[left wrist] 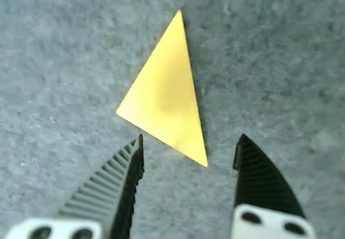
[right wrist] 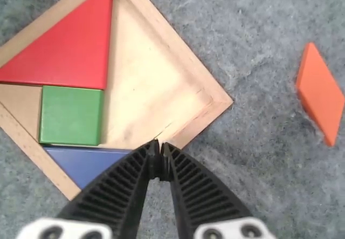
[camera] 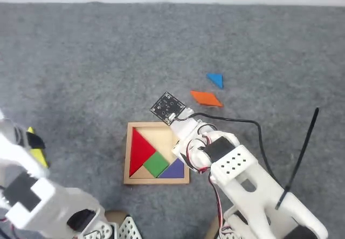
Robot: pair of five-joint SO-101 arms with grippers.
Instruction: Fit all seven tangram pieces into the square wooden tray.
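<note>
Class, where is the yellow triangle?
The yellow triangle lies on carpet just ahead of the left gripper, far left of the tray in high view.

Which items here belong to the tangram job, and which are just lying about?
Job:
tray
red triangle
green square
purple triangle
orange parallelogram
blue triangle
yellow triangle

Lying about:
grey mat
black cable

Carpet (camera: 97, 50) across the high view's upper left lies open. At centre, the right arm (camera: 215, 152) overhangs the right edge of the tray (camera: 145, 124), seemingly crowding its unfilled upper corner.
</note>
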